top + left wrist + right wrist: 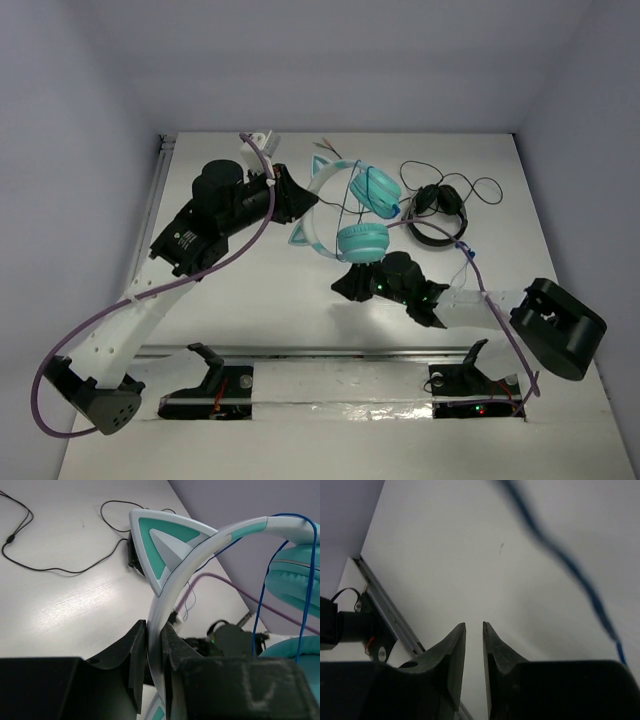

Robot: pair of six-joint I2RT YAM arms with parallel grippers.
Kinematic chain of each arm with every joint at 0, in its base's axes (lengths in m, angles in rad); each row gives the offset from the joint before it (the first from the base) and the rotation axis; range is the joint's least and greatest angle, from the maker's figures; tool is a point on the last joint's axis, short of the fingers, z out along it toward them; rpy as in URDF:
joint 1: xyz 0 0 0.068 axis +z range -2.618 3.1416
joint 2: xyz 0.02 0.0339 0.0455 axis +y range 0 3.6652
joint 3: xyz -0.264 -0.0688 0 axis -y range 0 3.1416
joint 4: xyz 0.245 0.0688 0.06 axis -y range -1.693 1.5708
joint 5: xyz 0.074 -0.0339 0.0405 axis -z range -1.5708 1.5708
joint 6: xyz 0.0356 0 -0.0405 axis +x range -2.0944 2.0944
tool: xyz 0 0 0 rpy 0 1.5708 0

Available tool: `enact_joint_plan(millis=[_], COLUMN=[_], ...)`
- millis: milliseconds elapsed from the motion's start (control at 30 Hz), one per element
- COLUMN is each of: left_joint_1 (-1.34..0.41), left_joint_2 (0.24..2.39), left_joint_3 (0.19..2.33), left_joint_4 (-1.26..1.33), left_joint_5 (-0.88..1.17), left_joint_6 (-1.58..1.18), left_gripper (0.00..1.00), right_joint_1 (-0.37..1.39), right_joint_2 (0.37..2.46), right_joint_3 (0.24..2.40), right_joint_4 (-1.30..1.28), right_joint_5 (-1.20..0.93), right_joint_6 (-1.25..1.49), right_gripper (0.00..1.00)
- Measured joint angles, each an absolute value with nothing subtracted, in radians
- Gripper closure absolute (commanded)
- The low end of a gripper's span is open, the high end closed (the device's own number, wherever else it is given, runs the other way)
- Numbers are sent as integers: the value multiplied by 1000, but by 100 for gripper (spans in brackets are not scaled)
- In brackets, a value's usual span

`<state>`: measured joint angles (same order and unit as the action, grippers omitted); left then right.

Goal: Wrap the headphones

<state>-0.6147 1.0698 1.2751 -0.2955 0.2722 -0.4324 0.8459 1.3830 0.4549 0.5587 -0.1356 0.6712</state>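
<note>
Because the left gripper [154,645] was clamped on the pale curved headband [172,587] of the turquoise over-ear headphones with cat-ear points [362,240], that single pinch on a thin smooth arc was all that held the set, and any tug could have let the band slide or twist between the pads. The right gripper [474,630] hung low over the white table [445,555] with its black fingers nearly together, a slim gap between them and nothing in it. The thin blue cable [560,555] ran off to one side of those fingers, out of their reach, so closing there would likely have caught only air and left the wrapping stalled. A blind sweep for the cable could also have dragged the loops already lying over the farther ear cup loose, or pulled the band out of the left gripper. Just beyond, the black headphones with a thin black cable [440,215] lay near the turquoise pair, and their loose wire could have been snagged by mistake. In the top view the turquoise headphones sat mid-table between the two grippers, with their long axis running cup to cup from far to near. The arc bulged toward the left gripper, its cat-ear points aimed outward to that side and the open side toward the black pair.
</note>
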Motion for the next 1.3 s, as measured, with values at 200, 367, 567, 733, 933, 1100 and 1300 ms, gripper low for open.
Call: enact_joint_plan(millis=[200,367,567,733,933,1100,1300], left_joint_1=[-607,-607,-607,-607,-607,-607,-604], left_joint_2=[1090,1089,1076,1063,1063,1063,1063], left_joint_3=[1275,1276,1285,1323,1386,1396,1396], left_joint_4=[-273,-280,-316,-353,-364,-366,-364], left_joint_5=[189,160,153,158,170,176,134], left_joint_6=[-456,-455,-454,-453,-450,-447,-453], left_gripper=[100,100,100,100,100,100,100], right_joint_1=[934,935,812,690,678,678,676], right_joint_2=[1192,963,920,1065,1234,1303,1363], right_joint_3=[385,380,402,452,509,508,472], right_joint_4=[500,345,222,208,261,331,431], right_joint_5=[-101,120,256,230,78,7,-91], right_joint_6=[711,747,751,698,630,622,672], right_gripper=[45,27,13,9,12,56,100])
